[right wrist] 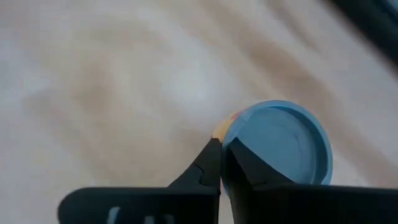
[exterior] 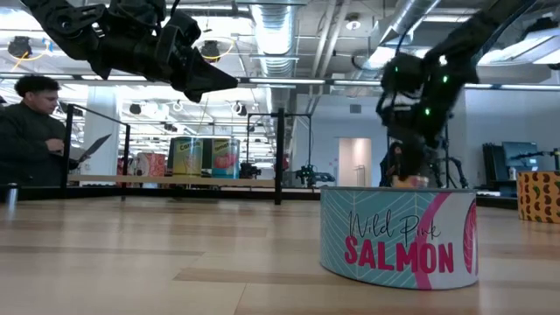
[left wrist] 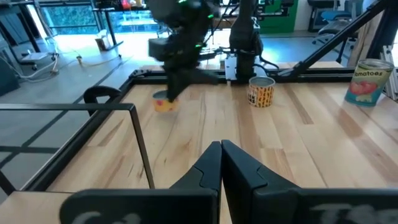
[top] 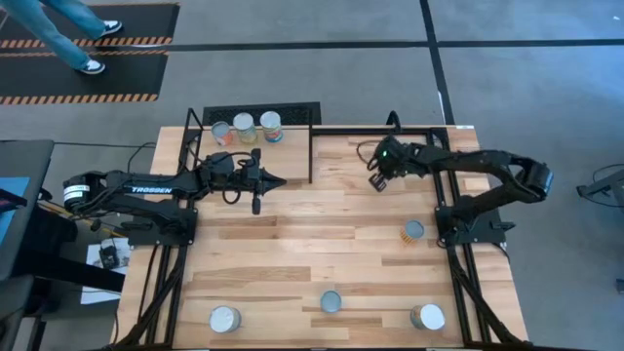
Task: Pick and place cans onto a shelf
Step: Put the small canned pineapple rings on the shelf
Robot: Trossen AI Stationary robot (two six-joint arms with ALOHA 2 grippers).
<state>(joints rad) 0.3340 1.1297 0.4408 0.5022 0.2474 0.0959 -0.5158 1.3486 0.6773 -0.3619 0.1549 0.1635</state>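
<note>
Right end effector [top: 375, 183] is moving a small can [right wrist: 277, 143], fingers pinched nearly together on its rim, probably to carry it to the shelf [top: 292, 146], where three cans [top: 244, 128] already sit. Left end effector [top: 278, 181] hovers shut, empty.

A planked wooden table [top: 322, 253] is standing on a grey floor [top: 390, 88] crossed by dark seam lines. Beyond the table's far left corner, a black mat [top: 88, 58] with orange-and-black striped edges is lying on that floor, and a person [top: 68, 34] in jeans and dark-and-white sneakers has both feet on it. Seen level from the table, silver ducts and pipes [exterior: 280, 31] are running along the ceiling under glowing lamps. At the table's left, the same person [exterior: 35, 127], in dark clothing, is looking down at something held. A white doorway [exterior: 354, 157] is showing behind the table.
</note>
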